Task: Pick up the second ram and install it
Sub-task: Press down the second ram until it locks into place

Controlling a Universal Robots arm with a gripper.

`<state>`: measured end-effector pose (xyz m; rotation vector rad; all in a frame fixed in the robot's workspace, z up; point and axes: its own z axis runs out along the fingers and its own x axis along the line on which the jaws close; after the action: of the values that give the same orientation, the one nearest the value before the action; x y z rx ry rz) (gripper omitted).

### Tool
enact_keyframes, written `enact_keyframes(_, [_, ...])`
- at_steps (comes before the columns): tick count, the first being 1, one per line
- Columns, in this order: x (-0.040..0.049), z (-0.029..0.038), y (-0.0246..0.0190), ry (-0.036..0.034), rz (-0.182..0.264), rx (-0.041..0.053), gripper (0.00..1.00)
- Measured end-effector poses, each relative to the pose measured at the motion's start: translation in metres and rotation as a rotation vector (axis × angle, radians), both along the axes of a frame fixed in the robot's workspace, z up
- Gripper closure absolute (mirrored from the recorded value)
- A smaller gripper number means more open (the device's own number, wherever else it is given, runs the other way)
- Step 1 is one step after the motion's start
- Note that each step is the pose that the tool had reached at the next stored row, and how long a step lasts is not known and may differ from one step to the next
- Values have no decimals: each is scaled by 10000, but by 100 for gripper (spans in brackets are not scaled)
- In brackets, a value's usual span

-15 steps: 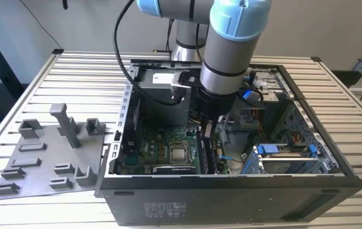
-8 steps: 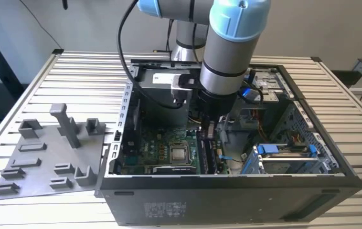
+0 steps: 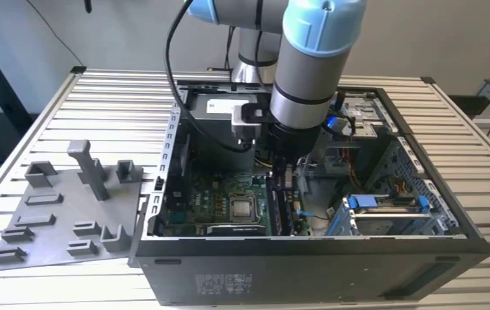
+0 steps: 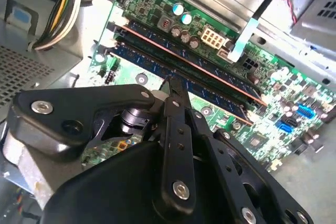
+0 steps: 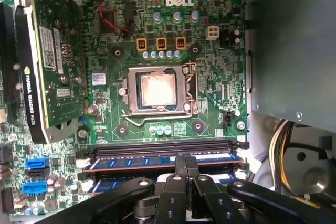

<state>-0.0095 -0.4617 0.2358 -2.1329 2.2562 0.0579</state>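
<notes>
With clenched, empty fingers the gripper (image 4: 171, 85) bears on the top edge of the second ram (image 4: 210, 92), a slim dark memory stick standing in its green motherboard (image 4: 273, 77) slot; seating it likely needs a straight, even push.

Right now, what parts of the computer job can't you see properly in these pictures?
- End effector fingertips: in both wrist views its own black linkage covers where they meet the ram stick, so a grip can't be confirmed.
- Ram slots: in the exterior view the arm and case wall hide most of them.
- Whether the stick is fully seated: its lower edge is hidden by the end effector.
</notes>
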Motion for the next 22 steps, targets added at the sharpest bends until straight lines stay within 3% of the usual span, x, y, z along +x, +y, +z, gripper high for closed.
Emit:
enact_keyframes(3, [-12,-4,-10,-41,272,0,89])
enact_keyframes(7, [-14,-5,-14,-47,289,2,89])
enact_keyframes(16, [8,-5,-181,-43,288,3,89])
enact_keyframes(22, [-13,-83,-183,-43,288,-2,89])
